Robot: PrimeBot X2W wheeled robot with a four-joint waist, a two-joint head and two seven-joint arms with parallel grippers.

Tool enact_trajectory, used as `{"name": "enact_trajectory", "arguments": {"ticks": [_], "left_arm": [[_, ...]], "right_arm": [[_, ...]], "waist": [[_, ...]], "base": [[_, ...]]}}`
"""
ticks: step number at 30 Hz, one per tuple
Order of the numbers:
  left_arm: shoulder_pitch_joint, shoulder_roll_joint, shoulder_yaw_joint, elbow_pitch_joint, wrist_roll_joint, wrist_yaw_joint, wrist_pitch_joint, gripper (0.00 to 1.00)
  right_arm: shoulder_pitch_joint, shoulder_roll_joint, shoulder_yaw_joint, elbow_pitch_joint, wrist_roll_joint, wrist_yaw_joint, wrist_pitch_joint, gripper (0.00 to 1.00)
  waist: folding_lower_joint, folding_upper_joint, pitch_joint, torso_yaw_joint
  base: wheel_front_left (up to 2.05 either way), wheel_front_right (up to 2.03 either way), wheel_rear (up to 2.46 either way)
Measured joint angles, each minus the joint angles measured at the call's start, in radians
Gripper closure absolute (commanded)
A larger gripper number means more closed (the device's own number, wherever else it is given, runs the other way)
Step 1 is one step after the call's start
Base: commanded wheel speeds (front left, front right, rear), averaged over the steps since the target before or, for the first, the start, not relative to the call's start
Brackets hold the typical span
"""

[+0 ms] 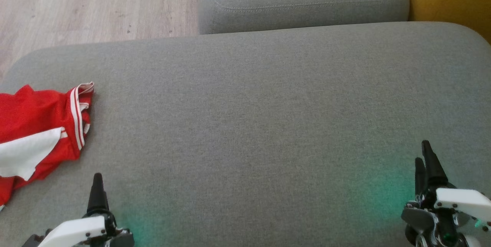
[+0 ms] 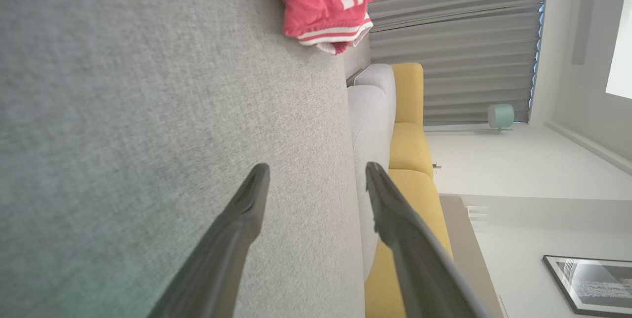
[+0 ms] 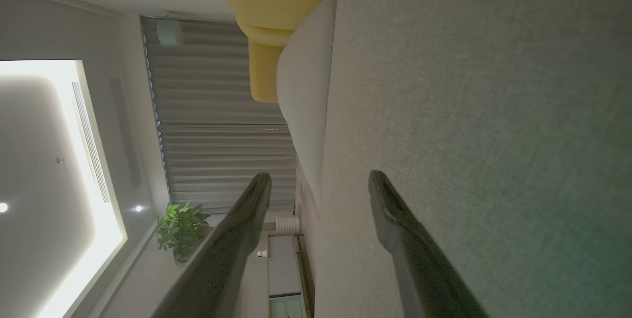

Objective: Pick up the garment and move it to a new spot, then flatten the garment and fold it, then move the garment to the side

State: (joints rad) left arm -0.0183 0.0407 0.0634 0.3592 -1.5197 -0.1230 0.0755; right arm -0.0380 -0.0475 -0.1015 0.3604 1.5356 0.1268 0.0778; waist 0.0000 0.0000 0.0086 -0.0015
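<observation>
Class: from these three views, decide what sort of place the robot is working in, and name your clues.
Most likely a home living room: a broad grey fabric sofa seat, a yellow upholstered sofa beside it, and long grey pleated curtains.

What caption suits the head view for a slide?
Crumpled red-and-white garment at the left edge of the grey cushion; left gripper and right gripper open, empty.

Right pincer (image 3: 320,176) (spread wide) hangs near the grey cushion (image 3: 469,110).
</observation>
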Motion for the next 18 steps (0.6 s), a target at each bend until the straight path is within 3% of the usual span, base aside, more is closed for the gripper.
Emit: {"name": "enact_trajectory", "arguments": {"ticks": [18], "left_arm": [[-0.058,0.017,-0.035,0.021,0.262,0.001,-0.052,0.00]], "right_arm": [[-0.094,-0.023,0.046,0.050,-0.244,0.000,-0.053,0.00]], "waist": [[0.0000,0.0000,0.022,-0.001]], "base": [[0.00,0.00,0.00]]}}
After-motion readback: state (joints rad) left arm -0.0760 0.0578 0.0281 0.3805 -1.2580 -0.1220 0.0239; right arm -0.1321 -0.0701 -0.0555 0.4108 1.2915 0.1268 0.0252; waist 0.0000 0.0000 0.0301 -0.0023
